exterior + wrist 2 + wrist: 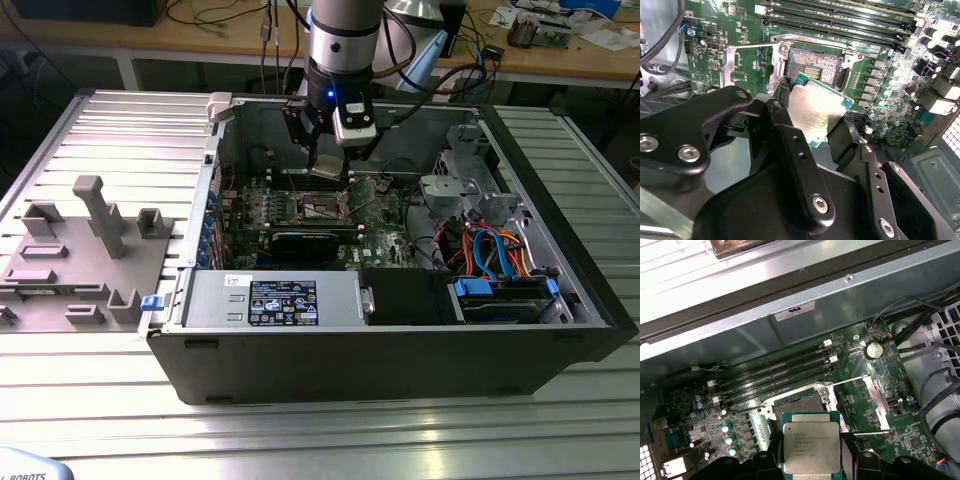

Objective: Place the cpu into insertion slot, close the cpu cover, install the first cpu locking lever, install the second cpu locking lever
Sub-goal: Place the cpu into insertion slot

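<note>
Hanging over the open computer case (400, 350), the gripper (326, 160) is entered here with its load.

Item one: the cpu (815, 112), a flat square chip with a silver-grey top and a green edge. The fingers (790, 140) are closed on two opposite edges of it, only as wide apart as the chip itself. In the first wrist view the chip (811, 447) sits between the two black fingers (852, 457), with its printed face towards the camera. In the exterior view it hangs above the motherboard, slightly tilted, and touches nothing but the fingers.

Item two: the insertion slot (812, 67), a square socket with a dark centre and a silvery rim. It lies just beyond the chip's far edge in both wrist views (800, 402). Its centre is bare, so the chip is not seated.

Item three: the cpu cover (725, 70), a thin silvery frame. It is swung back off the slot and lies to one side of it (green board shows through its cut-out). The first wrist view shows it as a bright strip (875, 395), with a thin wire lever (850, 382) nearby, unlatched.

Sundries: long black memory slots (775, 372) run beside the socket. The case stands on a slatted metal desk (300, 430). A grey fixture block (95, 215) stands at the exterior view's left.
</note>
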### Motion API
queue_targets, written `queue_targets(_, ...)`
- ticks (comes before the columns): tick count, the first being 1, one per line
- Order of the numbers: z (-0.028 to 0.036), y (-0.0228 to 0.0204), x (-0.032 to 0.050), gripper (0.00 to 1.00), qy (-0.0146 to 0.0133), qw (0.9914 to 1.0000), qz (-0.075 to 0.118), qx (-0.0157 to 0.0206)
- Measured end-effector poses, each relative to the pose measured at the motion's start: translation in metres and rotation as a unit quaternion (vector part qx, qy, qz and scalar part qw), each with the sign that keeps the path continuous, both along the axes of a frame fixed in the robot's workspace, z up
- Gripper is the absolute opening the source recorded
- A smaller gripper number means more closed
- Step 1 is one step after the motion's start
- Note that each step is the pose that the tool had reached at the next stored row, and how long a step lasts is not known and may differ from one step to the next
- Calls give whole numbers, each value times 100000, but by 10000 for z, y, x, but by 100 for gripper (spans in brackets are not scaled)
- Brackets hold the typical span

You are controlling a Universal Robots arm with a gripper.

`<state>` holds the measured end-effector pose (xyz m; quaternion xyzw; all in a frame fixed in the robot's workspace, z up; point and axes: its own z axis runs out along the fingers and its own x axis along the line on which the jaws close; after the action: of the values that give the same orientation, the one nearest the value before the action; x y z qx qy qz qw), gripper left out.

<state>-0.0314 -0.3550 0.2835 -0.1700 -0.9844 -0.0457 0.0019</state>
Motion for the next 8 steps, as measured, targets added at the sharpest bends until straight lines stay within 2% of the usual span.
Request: queue_targets(8,-2,0,0,55,-1,99999,-514,1)
